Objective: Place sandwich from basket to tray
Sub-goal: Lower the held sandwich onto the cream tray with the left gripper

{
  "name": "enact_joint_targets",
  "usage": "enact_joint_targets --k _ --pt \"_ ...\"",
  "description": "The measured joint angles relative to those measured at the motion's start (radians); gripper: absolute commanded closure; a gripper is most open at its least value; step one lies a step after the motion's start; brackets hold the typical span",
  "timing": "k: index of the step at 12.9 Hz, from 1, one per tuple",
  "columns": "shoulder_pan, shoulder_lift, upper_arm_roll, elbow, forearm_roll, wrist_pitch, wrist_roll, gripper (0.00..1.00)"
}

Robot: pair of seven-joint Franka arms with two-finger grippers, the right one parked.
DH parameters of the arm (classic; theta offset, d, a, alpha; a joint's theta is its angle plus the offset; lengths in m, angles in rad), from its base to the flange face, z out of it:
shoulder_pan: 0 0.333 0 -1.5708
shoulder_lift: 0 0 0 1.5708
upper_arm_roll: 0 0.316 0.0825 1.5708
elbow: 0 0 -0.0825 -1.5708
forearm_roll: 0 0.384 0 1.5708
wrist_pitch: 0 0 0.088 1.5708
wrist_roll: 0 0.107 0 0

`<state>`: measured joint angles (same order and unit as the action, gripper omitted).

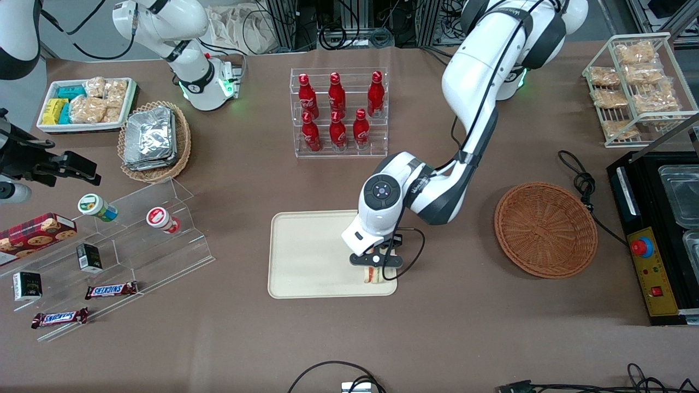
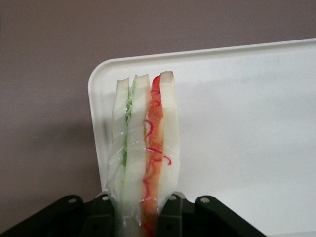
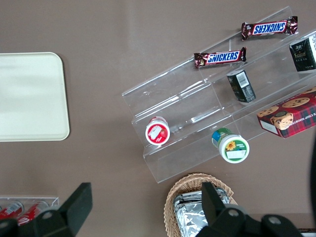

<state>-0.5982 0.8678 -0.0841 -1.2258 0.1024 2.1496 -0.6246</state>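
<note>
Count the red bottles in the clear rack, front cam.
6, all upright in the clear rack: three on its upper step, three on the lower step. None looks hidden. The gripper holds the sandwich over the tray, nearer the camera.

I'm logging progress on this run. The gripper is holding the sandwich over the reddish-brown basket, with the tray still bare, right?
Not quite. The gripper does hold the sandwich, its jaws shut on it, but over a corner of the tray, not over the basket, which lies toward the working arm's end of the table. The front view shows this. The tray holds nothing else.
</note>
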Motion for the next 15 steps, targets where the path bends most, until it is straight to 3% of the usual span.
enact_joint_targets --k 6,11,13,14,15 --pt "-0.030 0.049 0.000 0.001 0.000 0.032 0.000 0.87" --pt "-0.042 0.057 0.001 0.001 0.000 0.032 -0.001 0.46" --pt "-0.042 0.058 0.002 0.001 0.000 0.032 -0.002 0.24" --pt "-0.042 0.059 0.002 0.001 0.000 0.032 -0.006 0.05" --pt "-0.042 0.060 0.003 0.001 0.000 0.033 -0.016 0.00"
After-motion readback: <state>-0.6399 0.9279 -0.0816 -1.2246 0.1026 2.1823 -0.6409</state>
